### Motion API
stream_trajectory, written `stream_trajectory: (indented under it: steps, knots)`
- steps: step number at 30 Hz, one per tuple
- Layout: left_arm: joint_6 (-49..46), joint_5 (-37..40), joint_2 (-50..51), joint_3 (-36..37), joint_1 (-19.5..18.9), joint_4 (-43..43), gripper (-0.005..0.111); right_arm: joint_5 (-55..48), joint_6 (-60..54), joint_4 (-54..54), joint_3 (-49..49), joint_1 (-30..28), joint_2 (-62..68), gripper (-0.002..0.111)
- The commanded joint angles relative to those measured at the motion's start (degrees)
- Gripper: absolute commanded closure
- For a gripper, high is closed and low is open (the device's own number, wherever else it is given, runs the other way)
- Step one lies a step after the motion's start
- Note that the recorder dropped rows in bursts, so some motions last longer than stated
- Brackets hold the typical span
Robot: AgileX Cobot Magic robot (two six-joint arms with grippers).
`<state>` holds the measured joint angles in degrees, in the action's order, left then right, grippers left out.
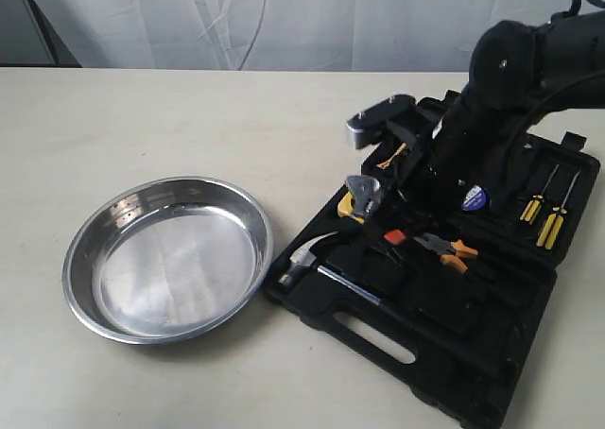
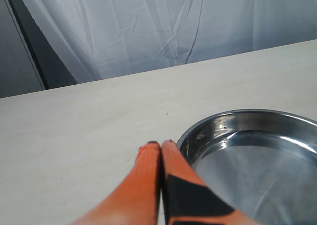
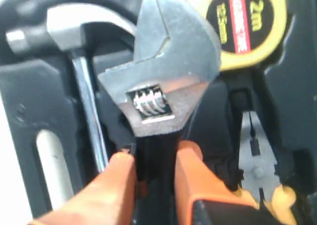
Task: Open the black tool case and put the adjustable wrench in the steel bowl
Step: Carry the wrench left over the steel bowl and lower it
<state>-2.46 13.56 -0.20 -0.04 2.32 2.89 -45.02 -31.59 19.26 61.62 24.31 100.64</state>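
The black tool case (image 1: 473, 353) lies open on the right of the table, its tools exposed. My right gripper (image 3: 154, 161) is shut on the black handle of the adjustable wrench (image 3: 163, 66). The wrench's silver head (image 1: 364, 195) sticks out over the case's left part, above the hammer and tape measure. The steel bowl (image 1: 170, 259) sits empty on the table left of the case. My left gripper (image 2: 161, 144) is shut on nothing, its tips well above the table. It does not show in the exterior view.
In the case lie a claw hammer (image 1: 302, 264), orange-handled pliers (image 1: 449, 248), a yellow tape measure (image 3: 237, 22) and yellow screwdrivers (image 1: 539, 212). The right arm (image 1: 492, 117) hangs over the case. A white curtain (image 2: 148, 27) backs the table.
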Motion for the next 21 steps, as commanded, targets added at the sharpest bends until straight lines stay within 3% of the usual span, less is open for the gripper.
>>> stream_trajectory:
  steps: [1, 12, 21]
  knots:
    - [0.27, 0.12, 0.2, 0.04, 0.12, -0.24, 0.106, 1.2, -4.02, 8.23, 7.19, 2.71, 0.33, 0.109]
    - [0.27, 0.12, 0.2, 0.04, 0.12, -0.24, 0.106, 0.65, -4.62, 12.46, 30.88, 17.8, 16.05, 0.109]
    - [0.27, 0.12, 0.2, 0.04, 0.12, -0.24, 0.106, -5.64, -3.96, 12.34, 45.58, 21.39, 29.55, 0.109]
